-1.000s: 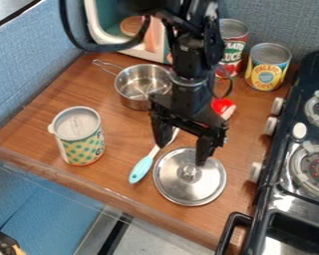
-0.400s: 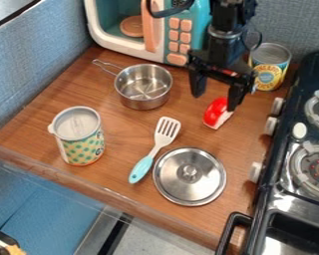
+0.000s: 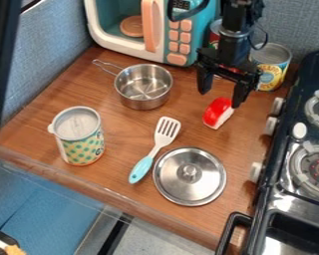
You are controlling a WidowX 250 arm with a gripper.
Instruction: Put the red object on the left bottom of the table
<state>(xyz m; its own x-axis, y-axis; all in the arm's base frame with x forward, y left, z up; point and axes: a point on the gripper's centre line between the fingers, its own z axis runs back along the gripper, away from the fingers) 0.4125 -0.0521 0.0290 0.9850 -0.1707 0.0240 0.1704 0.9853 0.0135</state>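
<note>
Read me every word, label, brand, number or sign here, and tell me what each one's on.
No text reads with certainty.
Yellow-and-blue can: print too small, partly hidden.
Dotted canister: side lettering turned away.
Toy microwave display: marks too small.

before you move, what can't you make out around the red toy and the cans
All in the camera view:
- most of the red can: behind the arm
- the left side of the yellow can: behind the gripper
- whether a fingertip touches the red toy: they overlap from this angle
- the red toy's underside: hidden by its own body
</note>
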